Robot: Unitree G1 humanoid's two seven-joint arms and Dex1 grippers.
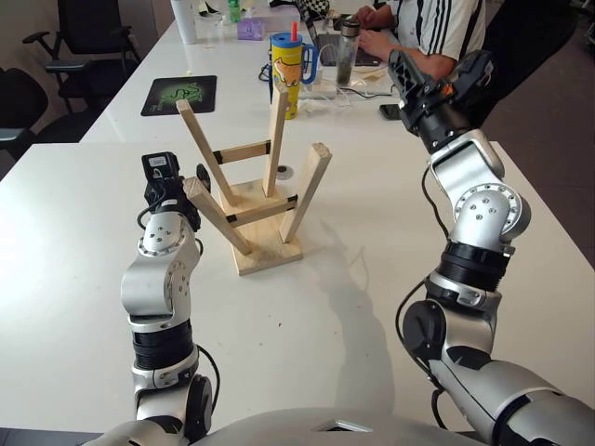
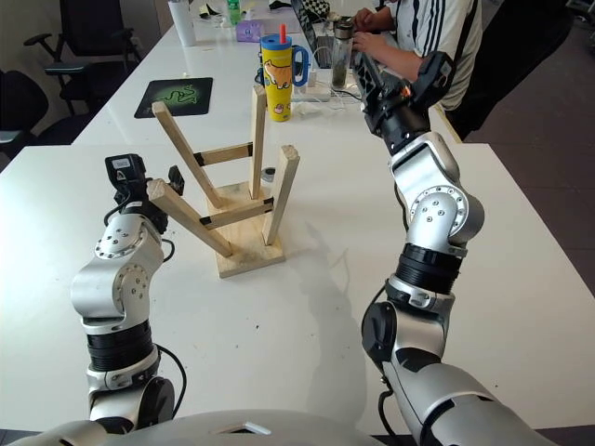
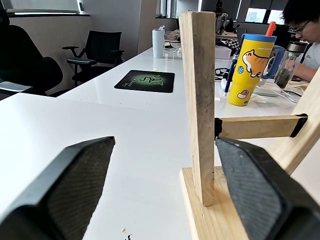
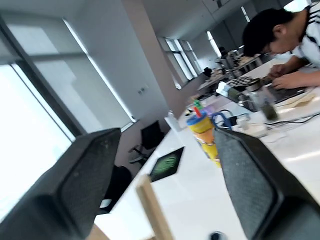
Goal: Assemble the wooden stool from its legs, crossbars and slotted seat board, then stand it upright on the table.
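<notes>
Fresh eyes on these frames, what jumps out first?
The wooden stool sits upside down mid-table, seat board flat on the white table and four legs sticking up, joined by crossbars. The left claw is open beside the nearest leg's tip; the right claw is open, empty, raised over the table's far edge.

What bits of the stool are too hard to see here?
1. Head views: the seat board lies flat on the table, hiding its lower face.
2. Right wrist view: one stool leg is blurred and cut by the lower edge.
3. Head views: small dark thing beyond the seat board, too small to name.
</notes>
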